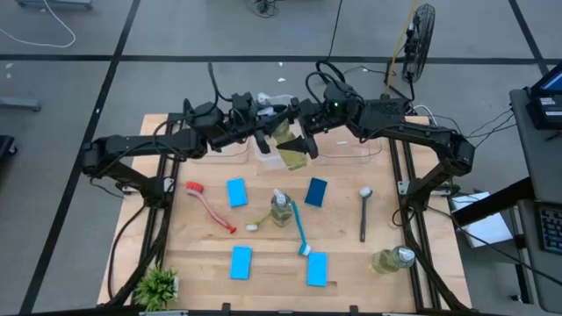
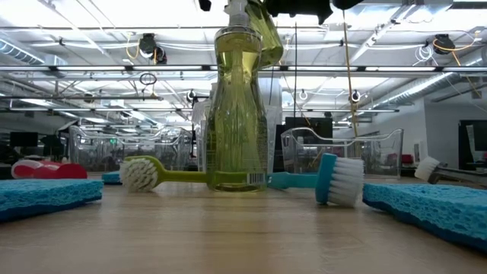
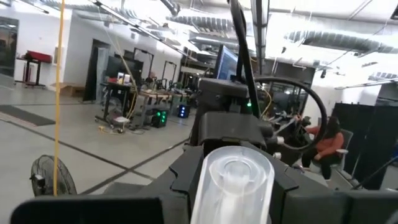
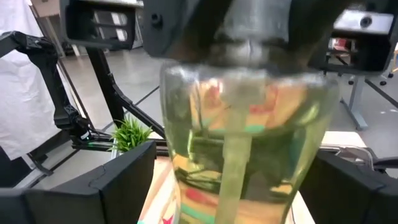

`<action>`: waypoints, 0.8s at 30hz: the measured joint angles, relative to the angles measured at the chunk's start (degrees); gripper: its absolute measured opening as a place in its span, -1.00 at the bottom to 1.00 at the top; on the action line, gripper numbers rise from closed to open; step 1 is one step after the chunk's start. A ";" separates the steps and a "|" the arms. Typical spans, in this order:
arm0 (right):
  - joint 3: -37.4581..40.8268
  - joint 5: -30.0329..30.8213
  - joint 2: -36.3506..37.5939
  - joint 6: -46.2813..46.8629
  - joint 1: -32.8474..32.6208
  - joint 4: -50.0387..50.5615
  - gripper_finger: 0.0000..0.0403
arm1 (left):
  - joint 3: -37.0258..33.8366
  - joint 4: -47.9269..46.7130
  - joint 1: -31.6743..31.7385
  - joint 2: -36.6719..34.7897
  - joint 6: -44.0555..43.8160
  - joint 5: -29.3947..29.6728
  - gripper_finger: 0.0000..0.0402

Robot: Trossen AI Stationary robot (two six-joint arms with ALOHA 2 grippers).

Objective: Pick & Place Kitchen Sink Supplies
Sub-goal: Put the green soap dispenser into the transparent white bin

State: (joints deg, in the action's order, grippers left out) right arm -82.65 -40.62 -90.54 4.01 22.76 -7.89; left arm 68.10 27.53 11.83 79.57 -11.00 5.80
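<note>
Both arms are meeting at twelve o'clock: the left hand [image 1: 268,132] is clenching a pump bottle [image 1: 292,145] by its neck, the right hand [image 1: 309,140] spread around its body. Most supplies are waiting on the table [image 1: 202,254].

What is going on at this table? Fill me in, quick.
Both arms meet above the back of the wooden table, with a clear pump bottle of yellow-green liquid in the air between them. The left gripper is clamped on its top. The right gripper has its fingers wide on either side of the body, probably a handover. Blue rectangular sponges, slim long-handled brushes and two more pump bottles wait on the table.
</note>
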 joint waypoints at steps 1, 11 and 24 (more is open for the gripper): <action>0.00 0.00 -0.04 -0.02 0.00 0.05 0.69 | 0.00 0.00 -0.02 0.00 -0.02 -0.01 -0.52; 0.00 0.02 -0.04 1.23 -0.04 -0.40 0.68 | 0.02 -0.13 0.05 0.89 -0.66 -1.04 -0.52; 0.00 0.06 -0.04 1.35 -0.15 2.35 0.43 | 0.02 0.67 0.53 1.88 -1.19 -1.50 -0.52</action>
State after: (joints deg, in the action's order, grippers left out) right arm -82.65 -40.56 -90.59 5.36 22.61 -5.54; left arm 68.12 28.20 12.36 81.45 -12.19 4.30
